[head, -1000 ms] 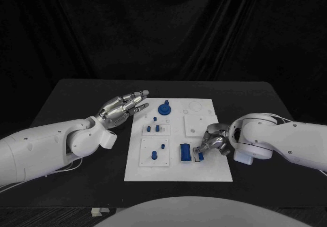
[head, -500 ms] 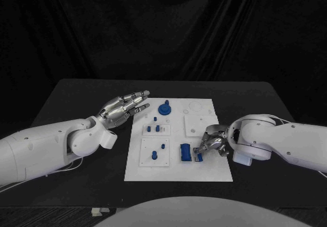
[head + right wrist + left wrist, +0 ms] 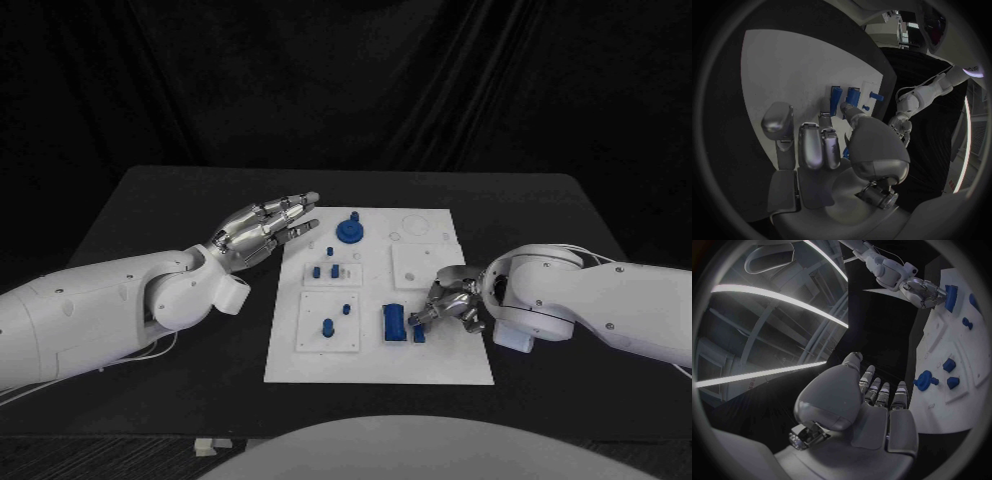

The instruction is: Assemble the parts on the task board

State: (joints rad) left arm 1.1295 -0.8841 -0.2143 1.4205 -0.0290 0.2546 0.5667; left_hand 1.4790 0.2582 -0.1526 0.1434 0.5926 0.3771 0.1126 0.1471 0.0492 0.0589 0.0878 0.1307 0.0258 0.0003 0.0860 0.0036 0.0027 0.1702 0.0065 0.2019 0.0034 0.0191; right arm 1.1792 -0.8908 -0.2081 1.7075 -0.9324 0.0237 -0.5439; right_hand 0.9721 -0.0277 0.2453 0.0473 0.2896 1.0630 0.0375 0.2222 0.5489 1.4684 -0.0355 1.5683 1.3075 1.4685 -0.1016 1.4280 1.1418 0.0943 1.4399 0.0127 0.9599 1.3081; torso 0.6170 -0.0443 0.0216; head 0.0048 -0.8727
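Your right hand (image 3: 450,303) sits low over the near right part of the task board (image 3: 378,355), fingers curled in close together. Their tips press around a small blue part (image 3: 420,332) that stands just beside the taller blue block (image 3: 392,322); from the head view the part looks pinched, but you cannot tell how firm the hold is. In the right wrist view the fingertips (image 3: 825,119) reach down to the two blue pieces (image 3: 844,96) standing side by side on the white board.

Your left hand (image 3: 264,229) hovers off the board's far left edge, fingers stretched out and slightly apart, holding nothing. Just beyond its fingertips (image 3: 304,197), toward the board's middle, stands the round blue part (image 3: 349,231). Nearer you from those fingertips lie the small blue pegs (image 3: 326,270) and, nearer still, another pair of pegs (image 3: 333,322).
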